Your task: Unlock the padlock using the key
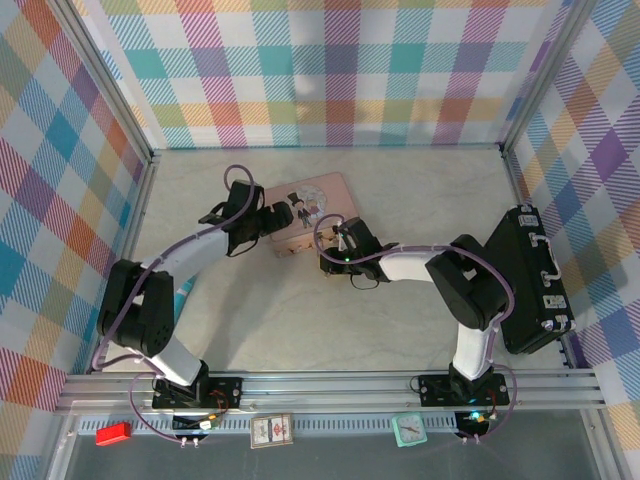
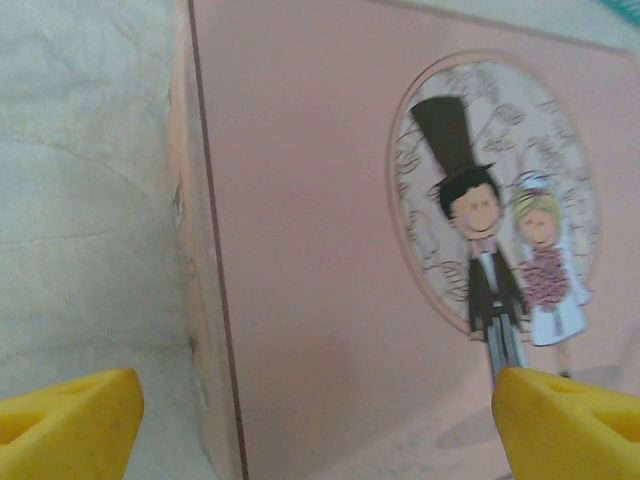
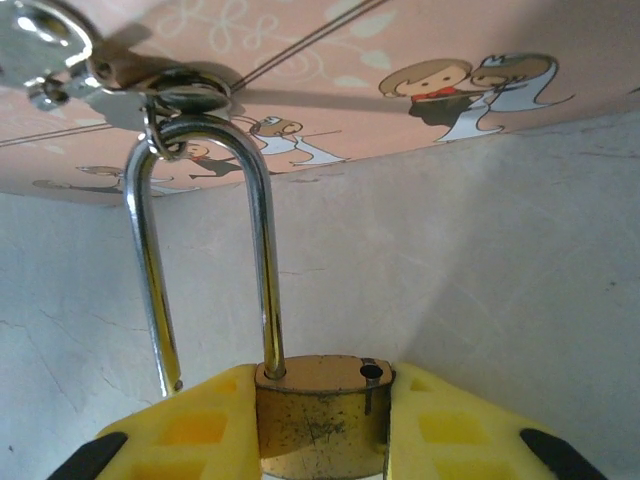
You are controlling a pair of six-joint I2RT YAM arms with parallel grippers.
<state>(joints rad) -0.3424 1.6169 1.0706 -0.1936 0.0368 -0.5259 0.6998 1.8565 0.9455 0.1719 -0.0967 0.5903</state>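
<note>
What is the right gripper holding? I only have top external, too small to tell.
Observer: The right gripper is shut on the padlock body, between its yellow pads.
Operator: Shackle?
Observer: Open. One leg of the shackle sits in the body, the other end hangs free; its bend passes through the latch ring on the pink tin.
Operator: Left gripper?
Observer: The left gripper is open, straddling one edge of the tin: one fingertip over the lid, one over the table.

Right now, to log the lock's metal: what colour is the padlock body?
Brass-gold padlock, clearest in right wrist view.
</note>
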